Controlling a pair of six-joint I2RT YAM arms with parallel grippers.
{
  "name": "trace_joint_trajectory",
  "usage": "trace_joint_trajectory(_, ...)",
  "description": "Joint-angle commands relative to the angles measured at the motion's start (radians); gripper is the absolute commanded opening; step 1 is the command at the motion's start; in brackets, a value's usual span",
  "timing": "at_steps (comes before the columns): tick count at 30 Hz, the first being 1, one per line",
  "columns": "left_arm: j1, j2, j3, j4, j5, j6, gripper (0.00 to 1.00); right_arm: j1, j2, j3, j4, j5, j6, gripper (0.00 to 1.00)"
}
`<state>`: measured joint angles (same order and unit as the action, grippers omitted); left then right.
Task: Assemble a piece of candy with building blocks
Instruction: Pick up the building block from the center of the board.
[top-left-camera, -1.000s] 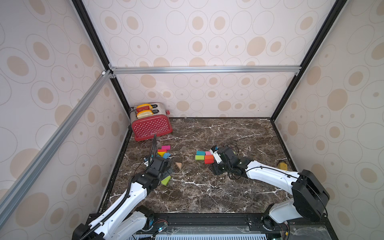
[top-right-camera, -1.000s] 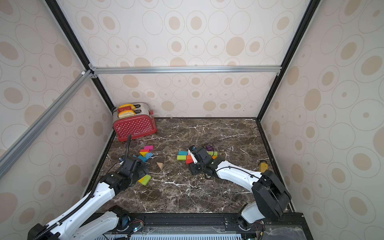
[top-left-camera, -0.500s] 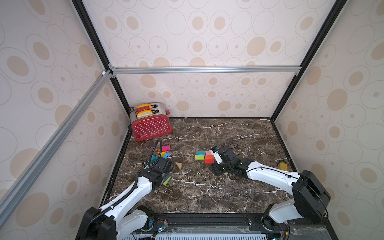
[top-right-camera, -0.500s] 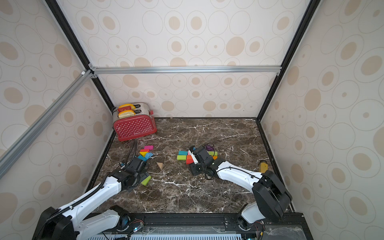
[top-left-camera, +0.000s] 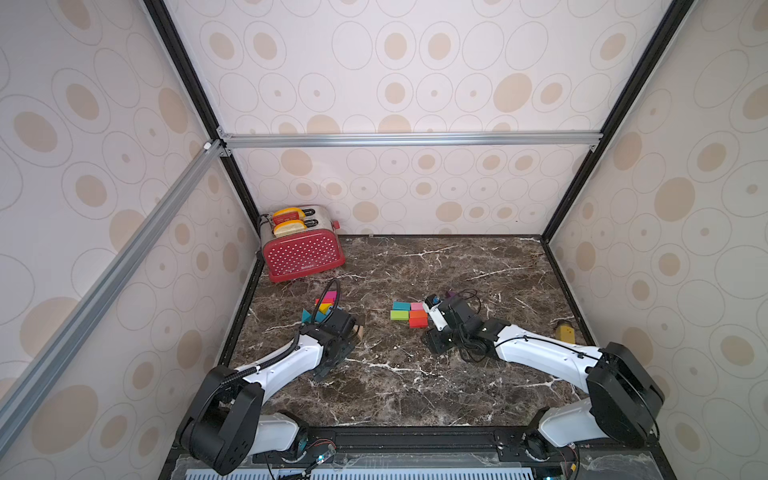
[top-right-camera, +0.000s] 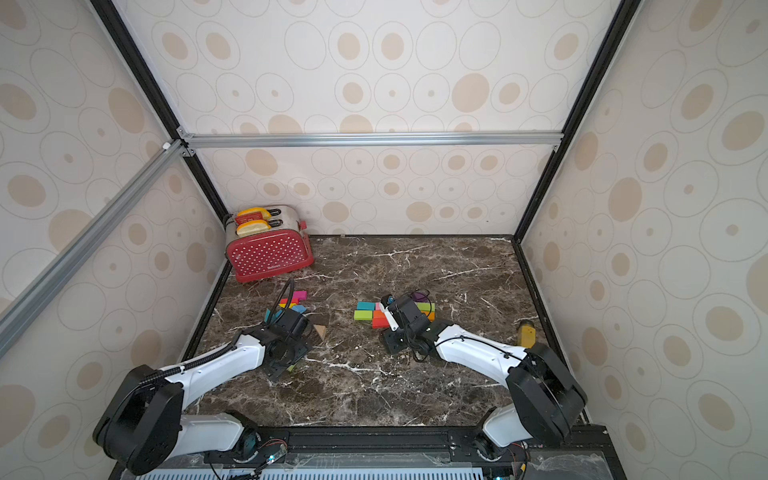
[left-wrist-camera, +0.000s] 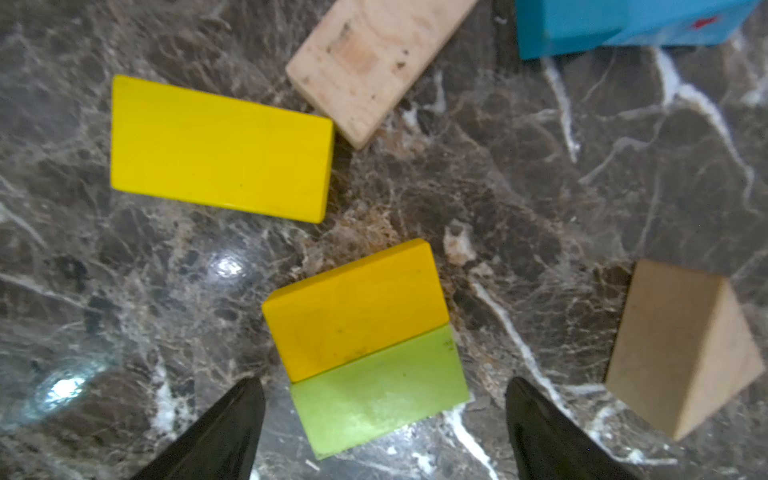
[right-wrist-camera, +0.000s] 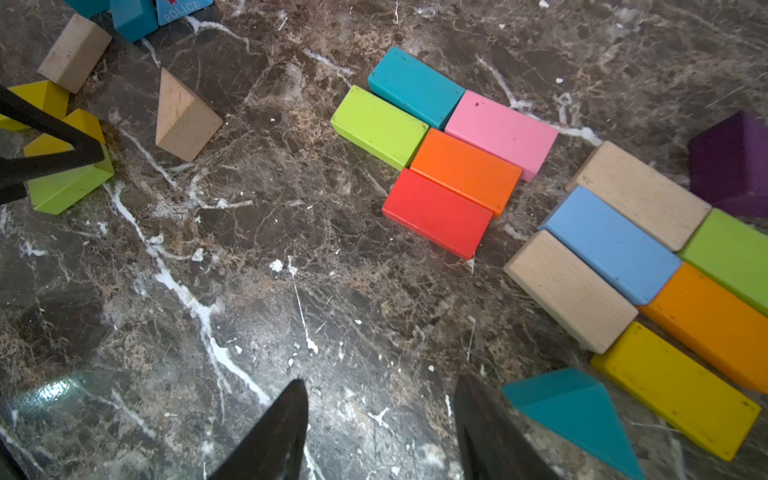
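In the left wrist view a green-and-yellow wedge (left-wrist-camera: 365, 353) lies on the marble between the spread fingers of my left gripper (left-wrist-camera: 384, 399), which is open and not touching it. A yellow brick (left-wrist-camera: 220, 149) and a bare wood brick (left-wrist-camera: 370, 58) lie beyond. In both top views the left gripper (top-left-camera: 328, 369) hangs low over that wedge. My right gripper (right-wrist-camera: 380, 395) is open over bare marble beside a teal wedge (right-wrist-camera: 573, 411). A teal, pink, green, orange and red group of building blocks (right-wrist-camera: 449, 153) lies ahead of it, also in a top view (top-left-camera: 409, 313).
A red toaster (top-left-camera: 303, 253) stands at the back left. A mustard-yellow bottle-like thing (top-left-camera: 564, 332) sits by the right wall. More loose blocks (top-left-camera: 326, 305) lie behind the left gripper, and a bare wood wedge (top-left-camera: 359, 331) beside it. Several bricks (right-wrist-camera: 648, 266) lie by the right gripper.
The left arm has swung towards the front and lowered its gripper over the green-and-yellow wedge, now mostly covered in the top views. The right arm has stayed put.
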<state>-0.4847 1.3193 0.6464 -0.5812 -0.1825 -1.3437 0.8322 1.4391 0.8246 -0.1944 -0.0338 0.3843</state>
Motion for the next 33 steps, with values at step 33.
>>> trace_joint_trajectory(33, -0.060, -0.024, -0.013, -0.043, -0.105, 0.082, 0.60, -0.007, 0.019, -0.008, -0.008, -0.016, 0.013, 0.60)
